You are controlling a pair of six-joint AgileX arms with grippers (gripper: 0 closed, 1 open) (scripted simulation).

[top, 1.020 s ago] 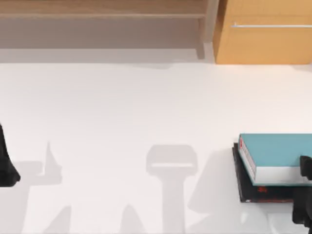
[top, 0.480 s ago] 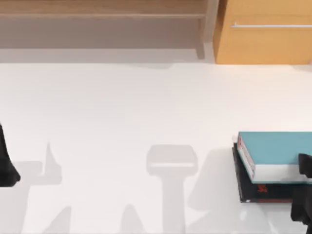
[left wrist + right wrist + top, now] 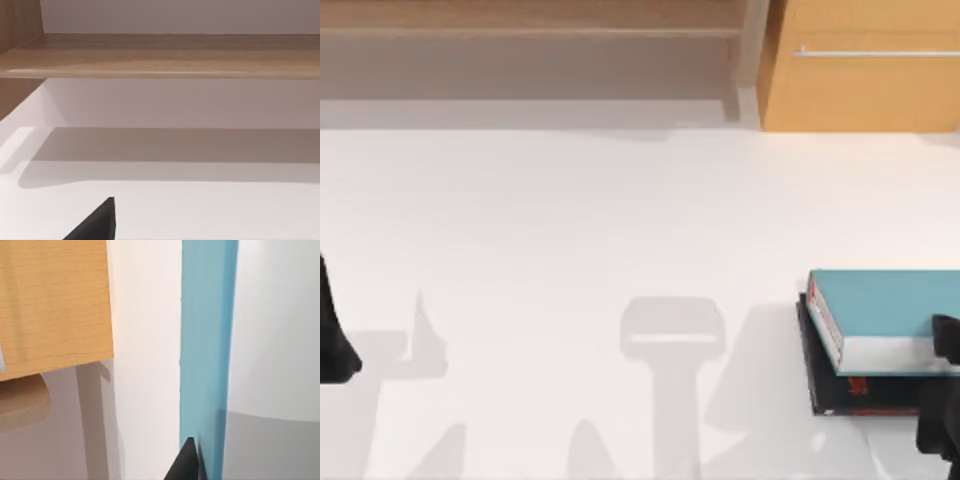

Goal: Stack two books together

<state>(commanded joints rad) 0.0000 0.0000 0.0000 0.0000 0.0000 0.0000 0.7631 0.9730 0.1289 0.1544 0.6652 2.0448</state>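
Right gripper first: it sits at the near right corner of the teal book, at the right edge of the table, and whether it is clamped on that book or has let go, I cannot tell. In the right wrist view one dark finger lies against the teal cover, touching it or very nearly so. The other finger is out of sight.

The teal book lies flat on top of the black book, spine with its red and white markings facing the table's middle. The black one pokes out along the near side and a sliver on the left, a bit of red lettering showing. So the two are not square to each other, but the thick one rests on the thin one.

My read: this is the placing step, at or near its end, and the stack looks made. The next move, as I judge it, calls for the fingers to spread if they are not already, then a straight lift clear so the top book is not dragged off.

The left arm is parked at the table's left edge, well apart from the books; its fingers I cannot judge either. Behind the table stand a wooden shelf and a cabinet.
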